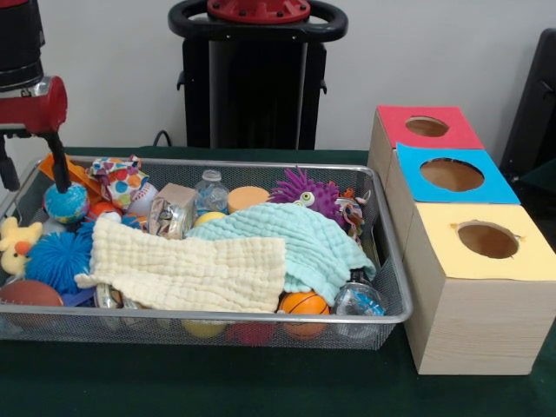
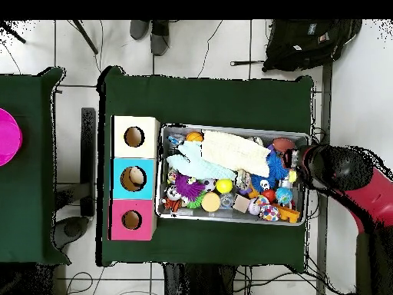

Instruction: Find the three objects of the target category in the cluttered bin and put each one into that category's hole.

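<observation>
The silver mesh bin [image 1: 261, 318] is full of toys and also shows in the overhead view [image 2: 230, 217]. A yellow chick plush [image 1: 16, 243] sits at its left end. An orange-and-black striped plush [image 1: 352, 208] lies at the far right, beside a purple spiky ball [image 1: 304, 191]. No third plush shows. My gripper [image 1: 35, 182] hangs open over the bin's left end, just in front of the chick. One fingertip [image 1: 62, 184] hides part of a small globe ball [image 1: 65, 204] farther back. The red-topped hole [image 1: 426, 127] [image 2: 131, 220] is at the far right, empty.
A pale yellow cloth [image 1: 187, 265] and a mint cloth [image 1: 287, 243] cover the bin's middle. A blue spiky ball [image 1: 56, 261] lies beside the chick. Blue-topped [image 1: 452, 174] and yellow-topped [image 1: 486, 239] holes stand nearer than the red one. In the overhead view, my arm [image 2: 345, 173] hides the bin's right end.
</observation>
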